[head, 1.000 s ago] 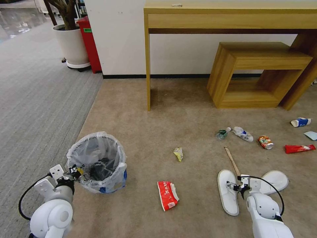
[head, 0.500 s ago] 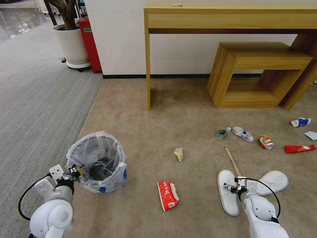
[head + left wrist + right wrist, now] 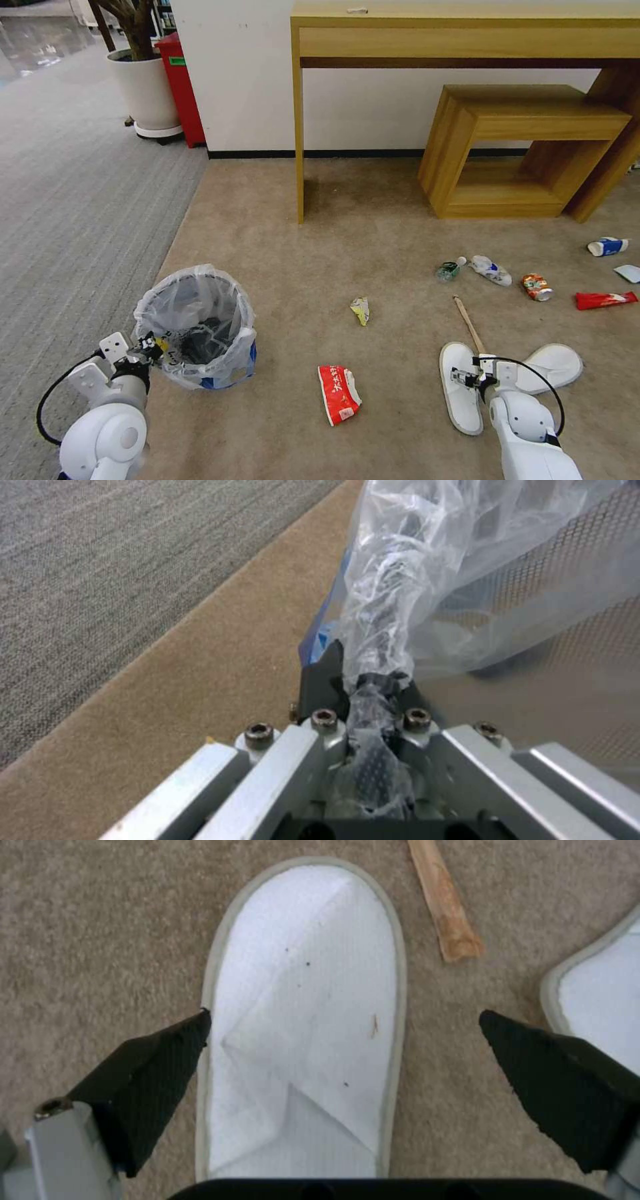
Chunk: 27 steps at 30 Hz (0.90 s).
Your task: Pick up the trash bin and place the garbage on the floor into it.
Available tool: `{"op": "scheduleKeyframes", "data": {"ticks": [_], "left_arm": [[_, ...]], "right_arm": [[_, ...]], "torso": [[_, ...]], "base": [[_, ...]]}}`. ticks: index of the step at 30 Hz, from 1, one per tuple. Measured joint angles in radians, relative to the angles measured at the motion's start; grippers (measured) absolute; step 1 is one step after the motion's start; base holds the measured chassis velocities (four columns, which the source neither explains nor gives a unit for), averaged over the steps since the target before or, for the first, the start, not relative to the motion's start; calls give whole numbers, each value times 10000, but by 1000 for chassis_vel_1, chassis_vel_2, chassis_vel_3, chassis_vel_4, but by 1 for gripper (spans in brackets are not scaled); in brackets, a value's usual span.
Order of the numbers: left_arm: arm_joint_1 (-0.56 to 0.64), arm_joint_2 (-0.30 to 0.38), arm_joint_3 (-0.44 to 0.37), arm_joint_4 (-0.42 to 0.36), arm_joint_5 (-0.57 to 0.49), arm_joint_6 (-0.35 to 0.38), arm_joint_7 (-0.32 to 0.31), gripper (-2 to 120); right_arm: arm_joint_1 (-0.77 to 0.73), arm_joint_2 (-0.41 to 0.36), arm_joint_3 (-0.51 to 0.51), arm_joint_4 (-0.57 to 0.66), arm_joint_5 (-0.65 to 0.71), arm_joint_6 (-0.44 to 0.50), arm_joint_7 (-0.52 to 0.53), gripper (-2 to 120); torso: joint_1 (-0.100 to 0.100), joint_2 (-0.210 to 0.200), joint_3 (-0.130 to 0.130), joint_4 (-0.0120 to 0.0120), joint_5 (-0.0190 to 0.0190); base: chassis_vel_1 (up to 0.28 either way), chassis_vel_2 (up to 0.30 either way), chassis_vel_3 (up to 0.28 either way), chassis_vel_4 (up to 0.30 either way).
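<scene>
The trash bin [image 3: 197, 327], lined with a crinkly clear bag, stands on the tan floor [image 3: 373, 233] at the left. My left gripper [image 3: 150, 347] is shut on its near rim, with bag plastic bunched between the fingers [image 3: 327, 670]. My right gripper [image 3: 468, 379] hangs open just above the left white slipper [image 3: 307, 1005], one finger on each side of it. The second slipper [image 3: 553, 365] lies beside it, and a wooden stick [image 3: 443, 905] lies just beyond. A red-white carton [image 3: 339, 395], a crushed can [image 3: 536, 287], a clear bottle [image 3: 490, 270] and a red wrapper [image 3: 605, 300] lie scattered about.
A tall wooden desk [image 3: 467, 33] and a low wooden stool [image 3: 527, 133] stand against the far wall. A blue-white cup [image 3: 607, 246] and a tissue [image 3: 628, 273] lie at the right edge. Grey ribbed carpet [image 3: 73, 200], a planter [image 3: 143, 87] and a red box [image 3: 180, 87] are at the left.
My right gripper has shifted left, from between the two slippers to over the left slipper. The left gripper and the bin have stayed put.
</scene>
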<state>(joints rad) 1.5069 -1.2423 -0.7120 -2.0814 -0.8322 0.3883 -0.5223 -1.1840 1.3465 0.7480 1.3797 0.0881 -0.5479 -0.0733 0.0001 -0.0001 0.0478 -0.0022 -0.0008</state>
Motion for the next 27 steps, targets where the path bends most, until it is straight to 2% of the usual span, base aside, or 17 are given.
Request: {"op": "scheduleKeyframes", "data": {"ticks": [27], "left_arm": [[-33,4,15,-41,-53,-12,-4,1]], "right_arm": [[247,92,34,-691,-250,290,-42,100]], "torso": [[0,0,0,0,0]], "base": [[0,0,0,0]]}}
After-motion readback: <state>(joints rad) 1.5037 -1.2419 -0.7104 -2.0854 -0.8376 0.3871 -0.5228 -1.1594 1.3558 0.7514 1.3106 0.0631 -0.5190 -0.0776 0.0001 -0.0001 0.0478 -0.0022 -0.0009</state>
